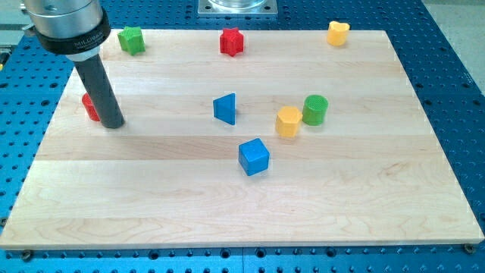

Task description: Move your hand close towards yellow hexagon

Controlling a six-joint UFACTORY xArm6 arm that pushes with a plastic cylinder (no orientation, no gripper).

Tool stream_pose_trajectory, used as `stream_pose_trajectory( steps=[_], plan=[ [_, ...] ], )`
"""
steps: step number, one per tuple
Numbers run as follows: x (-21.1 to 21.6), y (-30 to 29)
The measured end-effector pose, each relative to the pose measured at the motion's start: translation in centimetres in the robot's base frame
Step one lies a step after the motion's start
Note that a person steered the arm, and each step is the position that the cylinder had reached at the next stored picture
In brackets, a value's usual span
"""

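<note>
The yellow hexagon [288,121] lies right of the board's middle, touching a green cylinder [315,110] on its right. My tip [113,124] rests on the board at the view's left, far to the left of the yellow hexagon. The dark rod stands right in front of a red block [89,108] and hides most of it, so its shape cannot be made out.
A blue triangle [225,108] sits near the middle and a blue cube [254,157] below it, both between my tip and the hexagon. Along the top edge are a green star [132,40], a red star [231,42] and a yellow heart [338,33].
</note>
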State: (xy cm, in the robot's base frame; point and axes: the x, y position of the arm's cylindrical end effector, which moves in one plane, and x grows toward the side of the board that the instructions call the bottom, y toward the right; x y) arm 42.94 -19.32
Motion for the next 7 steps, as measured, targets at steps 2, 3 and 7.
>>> stream_pose_trajectory(
  steps=[2,3,7],
  plan=[
    [-2.7,0.3],
    [-2.3,-0.6],
    [-5.1,24.5]
  ],
)
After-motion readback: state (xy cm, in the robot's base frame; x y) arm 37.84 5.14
